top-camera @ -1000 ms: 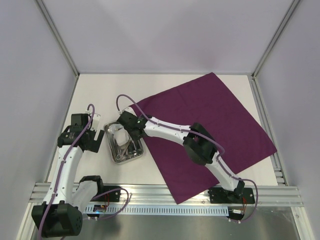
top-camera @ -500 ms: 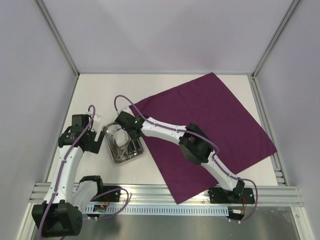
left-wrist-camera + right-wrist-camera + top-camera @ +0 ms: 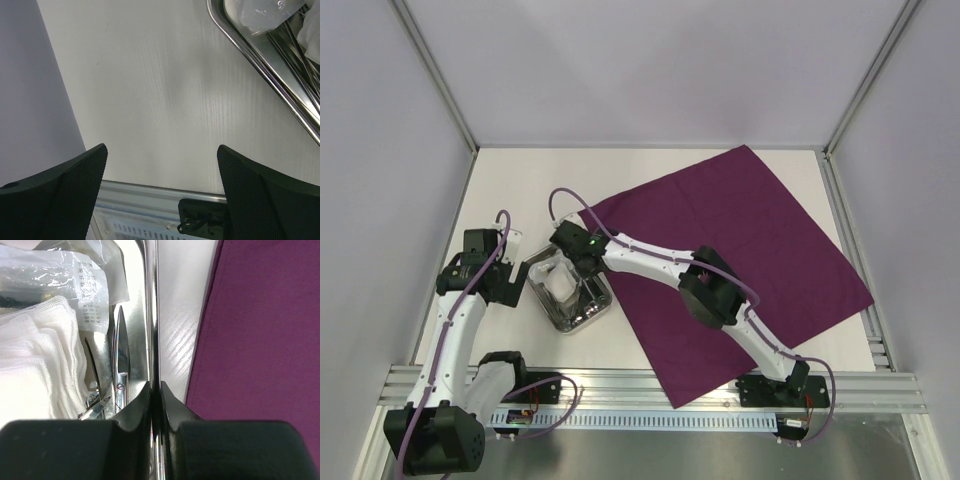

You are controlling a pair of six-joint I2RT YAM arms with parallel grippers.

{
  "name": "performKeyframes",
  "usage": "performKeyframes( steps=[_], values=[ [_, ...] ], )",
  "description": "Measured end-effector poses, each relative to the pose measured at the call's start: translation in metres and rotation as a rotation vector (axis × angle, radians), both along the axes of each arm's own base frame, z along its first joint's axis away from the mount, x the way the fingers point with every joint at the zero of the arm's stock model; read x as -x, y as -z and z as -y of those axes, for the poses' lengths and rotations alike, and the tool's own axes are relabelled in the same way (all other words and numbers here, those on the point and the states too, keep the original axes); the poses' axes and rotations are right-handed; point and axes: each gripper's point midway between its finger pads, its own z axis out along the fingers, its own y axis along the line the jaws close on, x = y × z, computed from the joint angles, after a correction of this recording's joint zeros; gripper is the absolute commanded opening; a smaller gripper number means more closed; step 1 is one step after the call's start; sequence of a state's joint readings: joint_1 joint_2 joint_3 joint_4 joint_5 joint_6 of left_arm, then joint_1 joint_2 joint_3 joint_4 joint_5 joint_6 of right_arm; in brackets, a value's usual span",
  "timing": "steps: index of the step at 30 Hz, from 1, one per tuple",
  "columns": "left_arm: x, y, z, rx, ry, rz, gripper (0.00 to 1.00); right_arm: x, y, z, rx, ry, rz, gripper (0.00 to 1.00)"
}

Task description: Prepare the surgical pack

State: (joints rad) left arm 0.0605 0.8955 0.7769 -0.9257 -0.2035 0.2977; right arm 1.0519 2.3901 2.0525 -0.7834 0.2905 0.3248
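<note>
The dark purple cloth (image 3: 740, 240) lies flat as a sheet on the right of the table, also visible in the right wrist view (image 3: 260, 340). The steel tray (image 3: 565, 325) sits just off the cloth's left corner. It holds white gauze (image 3: 35, 355), scissors (image 3: 120, 355) and a clear plastic packet (image 3: 55, 275). My right gripper (image 3: 155, 385) is shut on the tray's right rim (image 3: 151, 315), one finger inside and one outside. My left gripper (image 3: 161, 150) stands open over bare table left of the tray (image 3: 265, 75), holding nothing.
White walls with metal corner posts enclose the table on three sides. An aluminium rail (image 3: 650, 385) runs along the near edge, where the arm bases are bolted. The left wall stands close to my left arm (image 3: 455, 320).
My right gripper has closed onto the tray's rim. The tray has turned a little and shifted slightly. The left arm has hardly moved.
</note>
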Motion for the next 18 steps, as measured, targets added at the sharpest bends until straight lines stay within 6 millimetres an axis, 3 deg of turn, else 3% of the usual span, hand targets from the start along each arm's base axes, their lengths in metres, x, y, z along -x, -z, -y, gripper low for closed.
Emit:
performKeyframes(
  steps=[10,14,18],
  values=[
    [0.000,0.000,0.000,0.000,0.001,0.001,1.00,0.002,-0.016,0.014,-0.046,0.016,-0.038,0.00],
    [0.000,0.000,0.000,0.001,0.000,0.001,1.00,-0.005,-0.025,0.035,-0.054,0.050,-0.045,0.00],
    [0.000,0.000,0.000,0.000,0.001,0.001,1.00,-0.016,-0.021,0.060,-0.047,0.099,-0.064,0.01]
  ],
)
